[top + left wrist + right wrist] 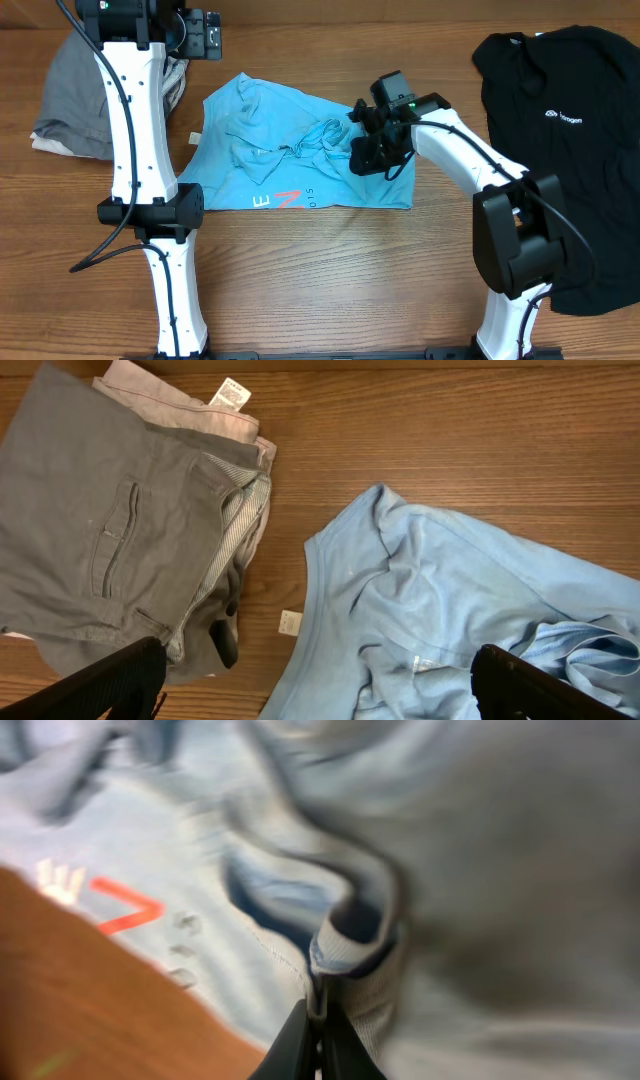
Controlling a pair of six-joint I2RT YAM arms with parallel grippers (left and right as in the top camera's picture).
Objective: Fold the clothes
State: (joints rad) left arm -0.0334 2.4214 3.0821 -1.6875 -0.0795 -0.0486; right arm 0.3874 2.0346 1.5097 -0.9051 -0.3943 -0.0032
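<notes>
The right claw (320,1020) is clamped shut on a fold of the light blue T-shirt (270,140), which lies crumpled at the middle of the desk (330,270), coral letters up. Farther back, the left claw (205,35) hangs wide open and empty beside gray trousers (75,90).

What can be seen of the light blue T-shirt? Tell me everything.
The light blue T-shirt looks like soft cotton. It lies crumpled and unfolded on the wooden table, between a grey clothes pile and a black shirt, touching neither. Coral-and-white letters show near its edge closest to the robot's bases, and wrinkles bunch around its middle. The right gripper is shut on a raised fold of its fabric towards its right side.
</notes>
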